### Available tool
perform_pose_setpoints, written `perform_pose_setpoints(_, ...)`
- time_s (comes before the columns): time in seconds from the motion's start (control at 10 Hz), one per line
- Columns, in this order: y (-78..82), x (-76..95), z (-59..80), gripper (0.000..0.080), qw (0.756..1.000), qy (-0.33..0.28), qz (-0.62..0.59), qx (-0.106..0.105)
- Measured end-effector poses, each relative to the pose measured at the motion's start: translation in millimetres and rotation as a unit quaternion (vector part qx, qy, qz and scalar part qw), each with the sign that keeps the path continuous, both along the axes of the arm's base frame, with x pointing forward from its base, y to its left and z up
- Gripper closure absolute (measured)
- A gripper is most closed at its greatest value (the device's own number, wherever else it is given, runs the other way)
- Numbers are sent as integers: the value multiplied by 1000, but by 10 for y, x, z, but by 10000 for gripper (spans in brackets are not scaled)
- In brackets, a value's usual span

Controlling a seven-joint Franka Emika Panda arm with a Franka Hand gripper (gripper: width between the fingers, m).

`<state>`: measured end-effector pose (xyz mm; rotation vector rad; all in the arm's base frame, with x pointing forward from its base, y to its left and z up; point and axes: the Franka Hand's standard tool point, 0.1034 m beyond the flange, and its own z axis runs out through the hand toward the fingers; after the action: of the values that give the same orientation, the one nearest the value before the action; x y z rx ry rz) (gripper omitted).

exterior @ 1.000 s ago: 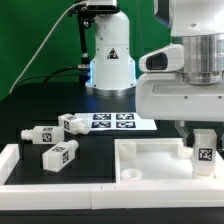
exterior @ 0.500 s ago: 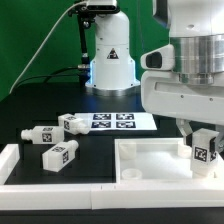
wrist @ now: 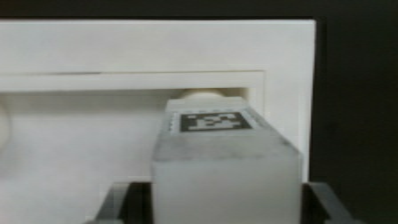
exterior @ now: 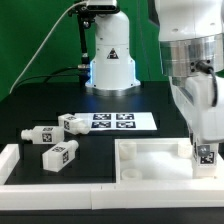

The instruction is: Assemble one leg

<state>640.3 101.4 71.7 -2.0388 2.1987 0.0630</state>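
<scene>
My gripper point(exterior: 204, 146) is shut on one leg point(exterior: 206, 155), a small white block with a black-and-white tag. It holds the leg upright over the right end of the large white tray-like tabletop piece point(exterior: 150, 158). In the wrist view the leg point(wrist: 217, 150) fills the space between both fingers point(wrist: 135, 204), its narrower stub end toward the tabletop's inner wall point(wrist: 125, 90). Three more legs lie at the exterior view's left: one point(exterior: 38, 133), a second point(exterior: 70, 124) and a third point(exterior: 60, 155).
The marker board point(exterior: 112, 121) lies behind the loose legs. The robot's white base point(exterior: 110, 60) stands at the back. A white raised border point(exterior: 12, 160) runs along the table's front left.
The hand has turned about its vertical axis while holding the leg, and the leg has stayed at about the same height over the tabletop's right end. The loose legs have not moved.
</scene>
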Motion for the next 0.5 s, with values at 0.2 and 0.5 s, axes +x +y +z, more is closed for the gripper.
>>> perform_pose_setpoints(0.2, -1, 0, -1, 511, 1000, -2, 15, -1)
perform_pose_setpoints(0.5, 60, 20, 24, 175, 973, -29, 229, -23)
